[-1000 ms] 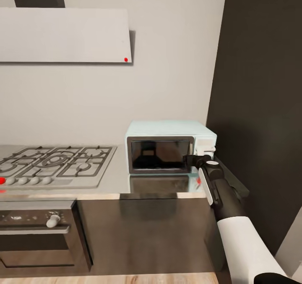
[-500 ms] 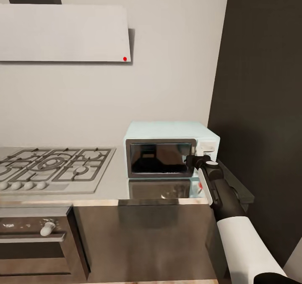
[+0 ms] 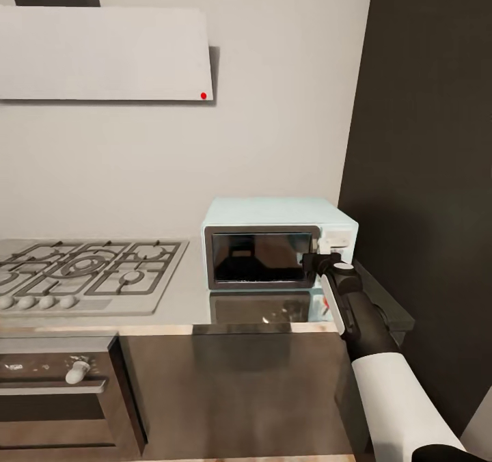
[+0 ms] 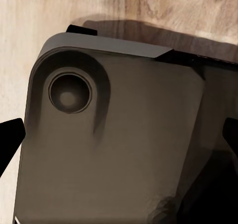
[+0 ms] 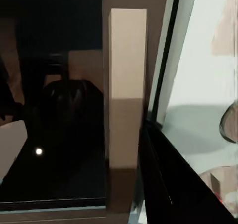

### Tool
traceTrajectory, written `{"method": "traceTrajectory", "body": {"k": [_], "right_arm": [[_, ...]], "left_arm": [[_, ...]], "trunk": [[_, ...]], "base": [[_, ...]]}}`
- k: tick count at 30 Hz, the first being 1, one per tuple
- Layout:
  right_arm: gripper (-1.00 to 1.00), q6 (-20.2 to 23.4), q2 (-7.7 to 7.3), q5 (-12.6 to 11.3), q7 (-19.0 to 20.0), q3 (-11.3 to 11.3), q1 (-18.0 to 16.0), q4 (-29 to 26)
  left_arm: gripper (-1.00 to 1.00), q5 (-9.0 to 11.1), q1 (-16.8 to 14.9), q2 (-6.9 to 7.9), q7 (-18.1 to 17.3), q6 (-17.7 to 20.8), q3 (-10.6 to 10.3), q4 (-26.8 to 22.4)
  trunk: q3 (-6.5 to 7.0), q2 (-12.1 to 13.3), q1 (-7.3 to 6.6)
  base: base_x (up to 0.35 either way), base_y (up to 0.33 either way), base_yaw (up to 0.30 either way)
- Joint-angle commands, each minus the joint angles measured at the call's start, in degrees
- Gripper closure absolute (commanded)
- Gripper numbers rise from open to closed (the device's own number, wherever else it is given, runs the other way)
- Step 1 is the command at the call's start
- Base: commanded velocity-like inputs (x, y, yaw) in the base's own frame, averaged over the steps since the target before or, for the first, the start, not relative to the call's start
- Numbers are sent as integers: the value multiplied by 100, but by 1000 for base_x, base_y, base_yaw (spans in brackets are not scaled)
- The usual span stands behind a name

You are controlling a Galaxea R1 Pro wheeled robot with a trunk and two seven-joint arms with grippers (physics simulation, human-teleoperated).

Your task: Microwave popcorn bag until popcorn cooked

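The microwave (image 3: 277,243) stands at the middle right of the head view, on the grey countertop (image 3: 184,298), between the gas hob (image 3: 89,270) on the left and a tall dark cabinet (image 3: 424,175) on the right. Its door is closed, and the dark glass gives only reflections. The popcorn bag is not in sight in these pictures.

The step in hand seems to be opening the door. To do it well, the right gripper (image 3: 316,262) should take the pale vertical door handle (image 5: 127,90) squarely, with one finger on each side, and then pull along an arc around the hinge on the far side of the door, slowly, so that the light microwave does not slide on the smooth slab.

The right arm reaches from the lower right corner of the head view up to the right edge of the door, the wrist almost straight. In the right wrist view the handle is very close, and a dark finger (image 5: 168,184) lies just beside it. I cannot tell if the jaws are parted or clenched on the handle. The left gripper (image 4: 119,134) hangs above the robot's dark base, over a wooden floor; its fingertips sit at both edges of the left wrist view, so it is spread wide and holds nothing.
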Motion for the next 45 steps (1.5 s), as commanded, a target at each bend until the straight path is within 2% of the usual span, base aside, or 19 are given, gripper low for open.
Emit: {"method": "traceTrajectory", "body": {"k": [1,10,25,37,45], "right_arm": [[100,16,4,3,41,2,-21,-7],[100,23,-40,6,52,2,-21,-10],[100,14,-40,34,41,2,-21,-13],[100,18,-23,42,-11,2,-21,-14],[100,23,-13,43,-65,10,-21,-14]], "left_arm": [[-100,36,-5,-1,-5,-13,-6,3],[-100,33,-5,-1,-6,-15,-4,8],[-100,37,-4,-1,1,-22,3,3],[-100,52,-5,-1,0,-22,25,3],[-100,51,-3,-1,1,-22,12,3]], "trunk": [[-5,1,2],[-5,1,2],[-5,1,2],[-5,1,2],[-5,1,2]], "base": [[0,0,0],[-12,0,0],[-262,0,0],[-41,0,0],[-214,0,0]]}}
